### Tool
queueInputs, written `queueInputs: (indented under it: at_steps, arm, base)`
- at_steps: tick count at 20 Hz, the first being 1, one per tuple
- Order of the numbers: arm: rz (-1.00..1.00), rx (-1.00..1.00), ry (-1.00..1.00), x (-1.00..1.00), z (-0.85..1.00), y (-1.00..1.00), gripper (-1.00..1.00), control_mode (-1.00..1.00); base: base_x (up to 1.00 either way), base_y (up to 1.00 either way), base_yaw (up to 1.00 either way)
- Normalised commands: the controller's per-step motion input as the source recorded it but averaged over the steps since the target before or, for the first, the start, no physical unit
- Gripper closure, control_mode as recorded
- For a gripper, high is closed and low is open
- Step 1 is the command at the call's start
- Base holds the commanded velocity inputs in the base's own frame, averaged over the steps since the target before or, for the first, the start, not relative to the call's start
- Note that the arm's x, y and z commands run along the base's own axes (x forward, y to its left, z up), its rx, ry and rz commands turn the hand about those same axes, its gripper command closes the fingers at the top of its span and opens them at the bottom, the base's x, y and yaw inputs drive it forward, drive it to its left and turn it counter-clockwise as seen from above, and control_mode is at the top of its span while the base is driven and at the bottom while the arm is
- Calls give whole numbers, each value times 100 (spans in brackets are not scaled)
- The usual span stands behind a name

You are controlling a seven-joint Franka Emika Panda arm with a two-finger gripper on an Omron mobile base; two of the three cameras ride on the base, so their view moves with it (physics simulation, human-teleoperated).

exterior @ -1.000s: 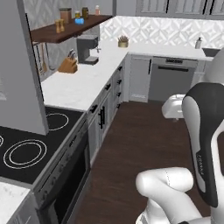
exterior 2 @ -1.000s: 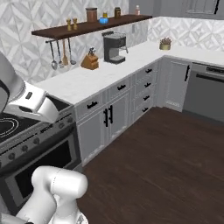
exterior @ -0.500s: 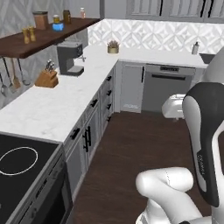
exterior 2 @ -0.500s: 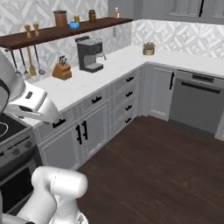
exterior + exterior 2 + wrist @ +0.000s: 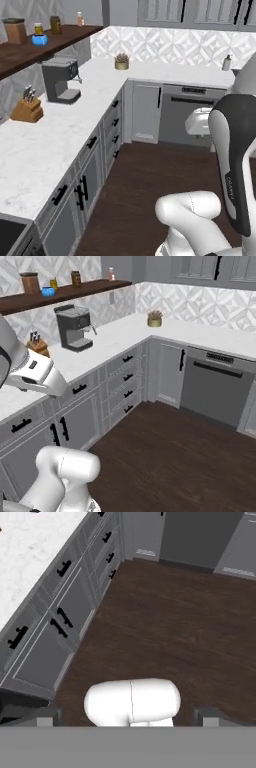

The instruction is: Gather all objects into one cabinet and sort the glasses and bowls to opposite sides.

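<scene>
Pincer [image 5: 128,714] tips apart over dark floor [image 5: 170,622]; blue cup [image 5: 39,39] on wooden shelf [image 5: 30,54]

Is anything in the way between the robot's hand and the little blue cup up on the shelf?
Nothing visible does. The blue cup sits on the wooden shelf with jars close beside it; the coffee machine stands lower, on the counter. The open gripper points down at the floor.
</scene>
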Motion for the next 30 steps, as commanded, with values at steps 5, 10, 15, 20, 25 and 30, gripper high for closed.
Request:
queueInputs:
  at_steps: [5, 10, 15, 20, 25, 30]
  arm:
    - [0, 0, 0, 0, 0, 0, -100, 100]
    - [0, 0, 0, 0, 0, 0, -100, 100]
    - [0, 0, 0, 0, 0, 0, -100, 100]
    - [0, 0, 0, 0, 0, 0, -100, 100]
    - [0, 0, 0, 0, 0, 0, -100, 100]
    - [0, 0, 0, 0, 0, 0, -100, 100]
  base:
    - [100, -40, 0]
    - [100, -36, 1]
    - [74, -21, 38]
    - [37, -17, 72]
    - [33, -14, 71]
    - [52, -2, 62]
